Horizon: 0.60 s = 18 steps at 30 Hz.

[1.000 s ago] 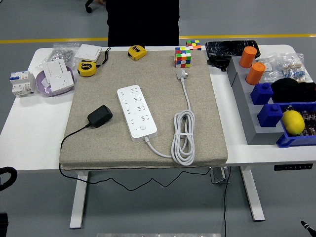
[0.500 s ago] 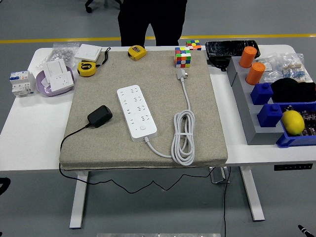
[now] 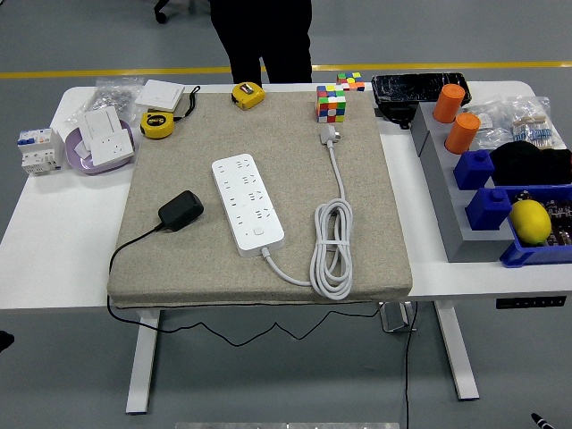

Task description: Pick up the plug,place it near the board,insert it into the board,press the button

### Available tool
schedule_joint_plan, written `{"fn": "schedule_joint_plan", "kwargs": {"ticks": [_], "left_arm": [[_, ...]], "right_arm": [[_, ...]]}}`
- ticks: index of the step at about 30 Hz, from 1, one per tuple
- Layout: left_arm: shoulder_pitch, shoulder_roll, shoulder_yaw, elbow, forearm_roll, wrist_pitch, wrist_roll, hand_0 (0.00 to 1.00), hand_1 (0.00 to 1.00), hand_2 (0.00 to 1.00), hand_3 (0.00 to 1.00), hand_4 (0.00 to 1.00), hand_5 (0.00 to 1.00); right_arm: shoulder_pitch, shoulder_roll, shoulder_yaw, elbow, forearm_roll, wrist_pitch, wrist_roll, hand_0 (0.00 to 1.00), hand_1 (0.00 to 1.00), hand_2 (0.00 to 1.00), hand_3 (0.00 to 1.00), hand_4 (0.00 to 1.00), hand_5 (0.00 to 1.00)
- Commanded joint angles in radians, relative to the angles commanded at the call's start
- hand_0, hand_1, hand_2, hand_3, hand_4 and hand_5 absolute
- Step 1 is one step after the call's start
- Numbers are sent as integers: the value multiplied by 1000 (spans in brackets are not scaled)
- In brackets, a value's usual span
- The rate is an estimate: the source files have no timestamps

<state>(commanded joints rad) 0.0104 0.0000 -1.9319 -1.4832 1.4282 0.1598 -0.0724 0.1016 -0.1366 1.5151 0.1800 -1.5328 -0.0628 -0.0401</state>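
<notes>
The black plug (image 3: 181, 210) lies on the beige mat (image 3: 375, 206), left of the white power board (image 3: 248, 202). Its black cable runs off the mat's front left edge and hangs under the table. The board lies lengthwise with its round button (image 3: 258, 231) at the near end. The board's own white cable is coiled (image 3: 332, 246) to its right and ends in a white plug (image 3: 329, 134). Only a black sliver of my left arm (image 3: 3, 340) shows at the left edge and a black tip of my right arm (image 3: 536, 417) at the bottom right corner, both far below the table.
A person in black (image 3: 264, 36) stands at the far side. Two Rubik's cubes (image 3: 332, 103), two yellow tape measures (image 3: 157, 124), white sockets (image 3: 101, 138) and a breaker (image 3: 37, 147) lie at the back. Grey and blue blocks (image 3: 487, 210), orange cylinders (image 3: 456, 116) and a lemon (image 3: 530, 221) fill the right.
The slivers of both arms have dropped lower and nearly left the picture. The person at the far side has changed stance. Nothing on the table has moved.
</notes>
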Motion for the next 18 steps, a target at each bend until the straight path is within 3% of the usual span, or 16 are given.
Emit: {"fn": "schedule_joint_plan", "kwargs": {"ticks": [2,3,6,9,10,15,16,18], "left_arm": [[0,0,3,1,-82,-6,-15,998,998,998,990,998,839],[0,0,5,1,-111,-11,-14,340,426,426,544,998,832],[7,0,45,-5,-230,-49,-31,340,426,426,544,998,832],[8,0,38,-7,-303,-64,-45,340,426,426,544,998,832],[8,0,40,-5,-324,-75,-52,998,831,670,572,998,876],[20,0,66,-1,-488,-146,-50,998,831,670,572,998,876],[22,0,66,-2,-520,-144,-52,491,645,885,998,998,939],[26,0,79,-8,-594,-147,-73,491,645,885,998,998,939]], "right_arm": [[-1,0,-2,0,1,0,1,998,829,733,745,998,875],[-1,0,-1,0,1,0,1,998,827,734,745,998,874],[-2,0,2,0,-5,1,-2,998,827,734,745,998,874],[-5,-1,2,0,-6,0,-2,998,827,734,745,998,874],[-7,0,2,0,-7,1,-3,998,821,734,745,998,874],[-19,2,2,0,-12,1,-4,998,821,734,745,998,874],[-21,3,1,0,-11,1,-4,998,817,734,745,998,873],[-24,5,1,0,-12,1,-4,998,817,734,745,998,873]]}}
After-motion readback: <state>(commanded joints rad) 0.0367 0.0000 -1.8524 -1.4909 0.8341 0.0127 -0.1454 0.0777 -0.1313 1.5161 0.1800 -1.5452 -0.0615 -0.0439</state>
